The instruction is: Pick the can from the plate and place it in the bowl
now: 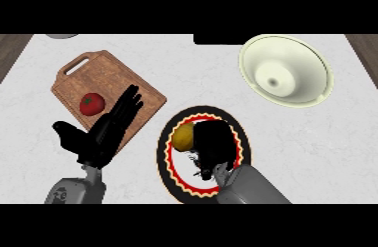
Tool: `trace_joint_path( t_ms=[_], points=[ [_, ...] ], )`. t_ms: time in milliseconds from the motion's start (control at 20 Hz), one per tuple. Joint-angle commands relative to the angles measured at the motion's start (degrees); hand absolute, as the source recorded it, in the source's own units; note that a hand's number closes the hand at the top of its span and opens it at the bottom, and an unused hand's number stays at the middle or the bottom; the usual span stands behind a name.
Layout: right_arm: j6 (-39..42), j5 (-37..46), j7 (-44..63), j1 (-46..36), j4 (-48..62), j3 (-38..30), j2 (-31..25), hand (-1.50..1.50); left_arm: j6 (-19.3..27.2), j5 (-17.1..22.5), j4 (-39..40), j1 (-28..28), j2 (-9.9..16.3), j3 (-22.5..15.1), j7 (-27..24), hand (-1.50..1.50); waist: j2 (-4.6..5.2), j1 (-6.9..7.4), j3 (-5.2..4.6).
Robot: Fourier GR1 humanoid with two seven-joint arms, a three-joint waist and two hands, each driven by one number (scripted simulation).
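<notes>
Right robot hand [212, 143] curled over plate beside yellow fruit, left robot hand [107, 128] spread.

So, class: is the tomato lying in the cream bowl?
No. The tomato lies on the wooden cutting board at the left, well apart from the cream bowl at the upper right.

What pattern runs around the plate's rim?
The plate has a black rim with a red and yellow zigzag band inside it, seen in the head view.
</notes>
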Motion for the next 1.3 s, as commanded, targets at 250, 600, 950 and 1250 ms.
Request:
trace_joint_path(
  t_ms=[250, 600, 950, 1250],
  points=[
    [-8.76, -3.4, 22.66, -10.0, 13.84, -14.94, 0.4, 1.5, -1.32, -0.37, -0.4, -0.8, 0.0, -0.72, -0.11, 0.0, 1.41, 2.54, 0.06],
    [-13.19, 0.95, 38.24, -25.08, 23.85, -18.88, 0.38, 1.5, -0.93, -1.53, 0.12, -2.06, -1.72, -3.35, 1.3, 0.0, 1.15, 5.22, -0.03],
    [-16.43, 6.49, 41.72, -38.7, 29.08, -19.87, 0.37, 1.5, -1.95, -0.13, 1.36, -2.52, -0.98, -1.58, 1.02, 0.0, 0.71, 4.66, -0.14],
    [-12.79, 13.37, 41.78, -48.95, 34.66, -23.37, 0.36, 1.5, -1.56, -0.65, 1.46, -1.28, -1.18, -1.91, 0.91, 0.0, 0.23, 3.41, -0.17]
  ],
)
